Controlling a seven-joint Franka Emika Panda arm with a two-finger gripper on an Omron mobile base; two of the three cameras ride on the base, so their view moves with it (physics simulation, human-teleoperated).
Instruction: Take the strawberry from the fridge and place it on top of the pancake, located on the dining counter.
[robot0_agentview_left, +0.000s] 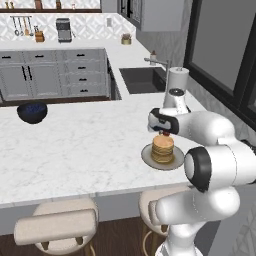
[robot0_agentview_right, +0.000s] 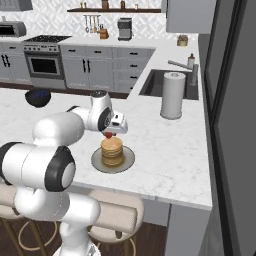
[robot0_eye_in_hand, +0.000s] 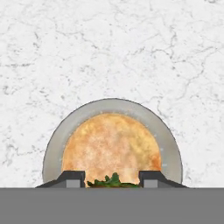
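Directly above the golden pancake stack (robot0_eye_in_hand: 112, 146), the strawberry (robot0_agentview_right: 108, 134) sits pinched in the end effector (robot0_eye_in_hand: 112, 179), its green leafy cap facing the hand camera and red tip pointing down. Both base views show red flesh; the hand view shows leaves, the round grey plate (robot0_eye_in_hand: 52, 148) and the veined marble tabletop (robot0_eye_in_hand: 112, 48)

The broad white marble-veined dining counter (robot0_agentview_left: 75, 145) carries a round grey plate (robot0_agentview_left: 148, 159) near its front edge, and a stack of golden-brown pancakes (robot0_agentview_left: 163, 148) rests on that plate. A dark blue round bowl (robot0_agentview_left: 32, 112) sits directly on the slab, well apart from the plate toward the far edge. A tall white paper-towel roll (robot0_agentview_right: 173, 95) stands upright on the counter beside the dark recessed sink (robot0_agentview_right: 160, 84).
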